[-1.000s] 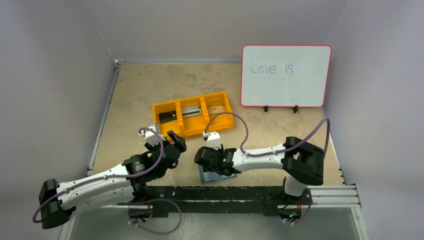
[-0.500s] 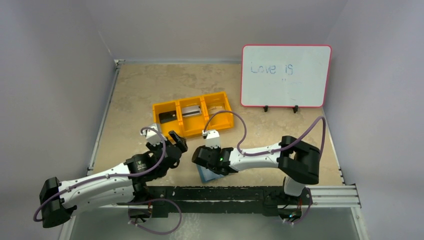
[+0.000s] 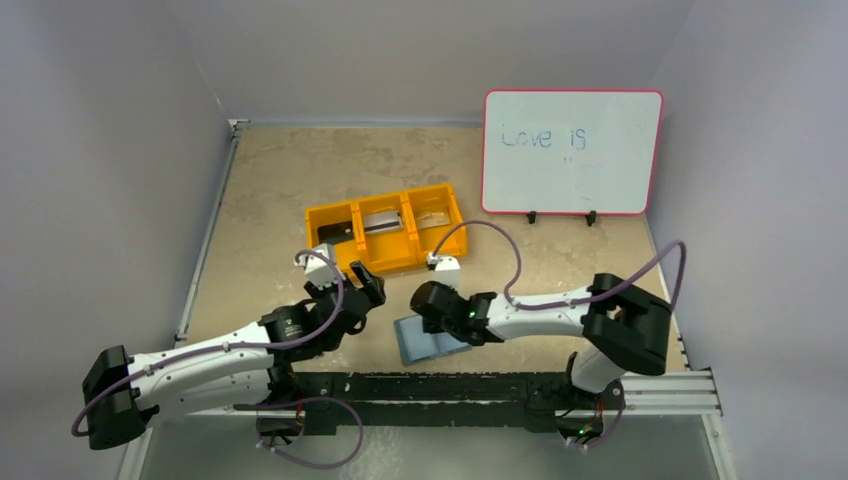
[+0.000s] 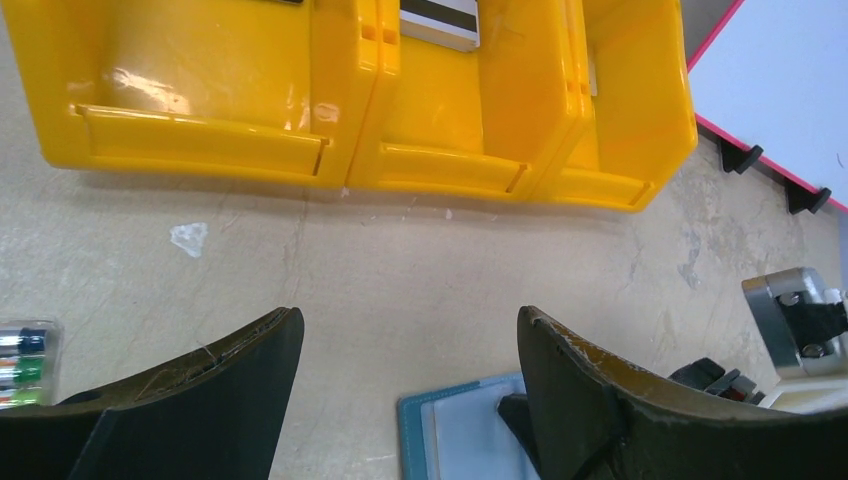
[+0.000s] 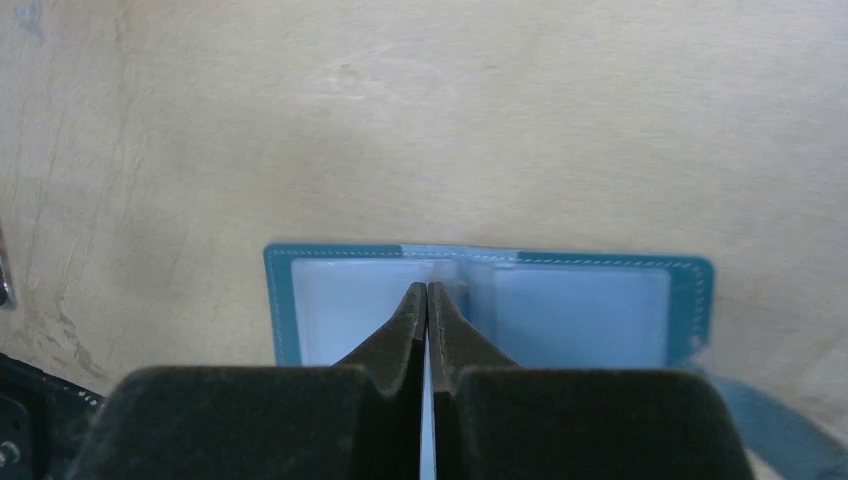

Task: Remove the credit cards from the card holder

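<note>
Card holder (image 3: pixel 418 343) lies open and flat close to the near edge of the table (image 3: pixel 270 190), about mid-width, just ahead of the rail (image 3: pixel 450 385). Right gripper (image 3: pixel 440 322) is down over its far side; finger state is not readable from above. Left gripper (image 3: pixel 368 287) is over bare table between the card holder and the bin (image 3: pixel 400 258), touching neither. The orange bin sits mid-table with three compartments in a row: black card (image 3: pixel 335 233) in the left one, silver-grey card (image 3: pixel 380 222) in the middle, tan card (image 3: pixel 433 218) in the right. Whiteboard (image 3: pixel 570 150) stands upright toward the far right corner, "Love is" written on it.

Left wrist: left gripper (image 4: pixel 408 320) is spread wide, with nothing between its fingers (image 4: pixel 200 400) and bare table below. Bin (image 4: pixel 200 140) runs across the top, and the silver-grey card (image 4: pixel 440 22), which has a dark stripe, is in the middle compartment. A corner of the card holder (image 4: pixel 450 435) shows at the bottom edge, with a dark fingertip (image 4: pixel 508 418) of the right gripper resting on its pale inside. Marker pack (image 4: pixel 22 355) is at the left edge, whiteboard (image 4: pixel 780 70) top right.

Right wrist: right gripper (image 5: pixel 428 292) is closed, fingers pressed together. The tips are down on the centre fold of the card holder (image 5: pixel 580 310), between two pale blue-grey pockets inside a teal stitched border. Can't tell whether anything thin is pinched. Bare table (image 5: pixel 450 120) all around.
</note>
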You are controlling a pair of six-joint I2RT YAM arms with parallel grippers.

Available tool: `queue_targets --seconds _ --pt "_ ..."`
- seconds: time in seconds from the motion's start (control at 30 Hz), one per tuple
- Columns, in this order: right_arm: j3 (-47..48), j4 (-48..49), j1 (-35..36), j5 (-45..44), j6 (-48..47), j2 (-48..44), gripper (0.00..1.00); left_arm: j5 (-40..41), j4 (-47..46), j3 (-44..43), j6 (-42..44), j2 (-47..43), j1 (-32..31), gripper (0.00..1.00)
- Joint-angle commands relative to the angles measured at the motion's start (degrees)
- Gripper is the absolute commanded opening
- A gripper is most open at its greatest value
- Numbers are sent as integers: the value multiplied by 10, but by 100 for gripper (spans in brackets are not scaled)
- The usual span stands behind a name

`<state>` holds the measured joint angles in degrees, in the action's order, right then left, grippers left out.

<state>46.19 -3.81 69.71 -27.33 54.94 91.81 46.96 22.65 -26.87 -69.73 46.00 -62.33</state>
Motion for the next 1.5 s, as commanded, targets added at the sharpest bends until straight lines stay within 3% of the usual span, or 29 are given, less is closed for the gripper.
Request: queue_targets --seconds 0.0,0.1,0.3,0.4,0.53,0.7,0.87,1.07,1.47 --pt "-86 113 -50 88 -4 -81 0 -27 -60 -2 30 12 0 78" --pt "-139 180 -79 126 2 -140 0 -44 -83 0 41 22 0 78" --pt "-168 186 -103 146 5 -176 1 -88 -139 -3 67 50 0 77" --pt "-124 145 -99 124 -29 -152 16 -77 -117 -17 60 68 0 77" --pt "-96 112 -71 97 -49 -121 46 -25 -52 -29 14 58 1 77" --pt "-41 43 -16 42 -65 -83 58 41 43 -28 -46 10 0 77" --pt "32 -47 18 -3 -52 -10 65 66 76 -21 -60 -36 0 77" --pt "88 -144 42 -60 -19 59 67 65 80 -15 -59 -48 0 77" --pt "101 -158 45 -56 -10 65 67 61 75 -13 -55 -40 0 77"
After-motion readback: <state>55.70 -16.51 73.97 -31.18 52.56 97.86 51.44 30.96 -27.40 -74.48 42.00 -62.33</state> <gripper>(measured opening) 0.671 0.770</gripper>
